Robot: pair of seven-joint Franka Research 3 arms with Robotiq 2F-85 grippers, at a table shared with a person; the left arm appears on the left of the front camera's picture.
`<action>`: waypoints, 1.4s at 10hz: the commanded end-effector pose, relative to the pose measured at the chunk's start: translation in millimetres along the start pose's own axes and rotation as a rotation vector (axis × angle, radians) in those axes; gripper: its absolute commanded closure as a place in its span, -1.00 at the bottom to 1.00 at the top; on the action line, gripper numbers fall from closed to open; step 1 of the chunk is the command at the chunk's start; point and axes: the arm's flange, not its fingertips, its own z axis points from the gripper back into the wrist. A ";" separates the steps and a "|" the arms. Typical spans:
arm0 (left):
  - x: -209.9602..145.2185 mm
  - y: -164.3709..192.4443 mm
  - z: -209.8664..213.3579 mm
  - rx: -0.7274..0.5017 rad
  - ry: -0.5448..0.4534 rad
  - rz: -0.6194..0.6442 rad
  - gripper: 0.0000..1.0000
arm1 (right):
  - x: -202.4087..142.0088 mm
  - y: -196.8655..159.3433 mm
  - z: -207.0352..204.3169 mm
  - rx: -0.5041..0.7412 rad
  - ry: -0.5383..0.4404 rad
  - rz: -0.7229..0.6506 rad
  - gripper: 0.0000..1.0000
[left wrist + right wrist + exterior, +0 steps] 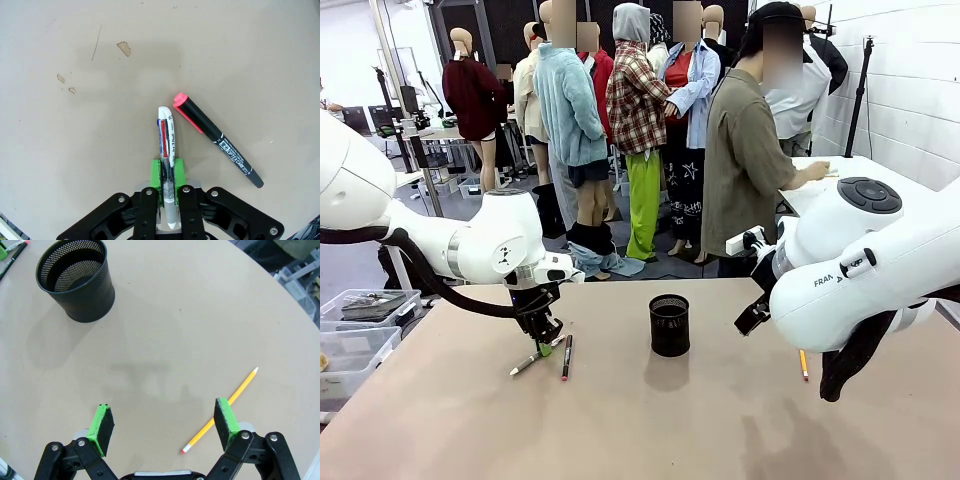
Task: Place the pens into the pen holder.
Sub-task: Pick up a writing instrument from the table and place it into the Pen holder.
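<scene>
My left gripper (542,338) is down at the tabletop, left of centre. In the left wrist view its green pads (156,171) are shut on a silver-grey pen (166,136) that lies lengthwise between them. Just beside that pen lies a dark pen with a red cap (218,141), seen from the front (566,357) right of the silver pen (527,363). The black mesh pen holder (669,325) stands upright at mid-table and is empty inside (75,280). My right gripper (162,412) hovers open above the table. An orange-yellow pen (222,409) lies under its right finger, at the table's right (803,364).
Clear plastic bins (360,330) sit off the table's left edge. A person (750,160) stands beyond the far edge, turned toward a white side table (860,170). The brown tabletop (650,430) is bare toward the front.
</scene>
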 end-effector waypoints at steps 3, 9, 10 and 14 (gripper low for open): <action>-13.3 5.9 -5.4 -0.020 -0.023 -0.027 1.00 | -0.3 0.3 -0.2 0.001 0.001 0.000 -1.00; -51.4 20.5 48.4 -0.207 -0.456 -0.327 1.00 | -0.3 0.3 -0.2 0.001 0.001 0.000 -1.00; -50.3 16.6 61.0 -0.249 -0.537 -0.391 1.00 | -0.3 0.3 -0.2 0.001 0.001 0.000 -1.00; -14.6 -4.9 98.2 -0.464 -0.819 -0.572 1.00 | -0.3 0.3 -0.2 0.001 0.001 0.000 -1.00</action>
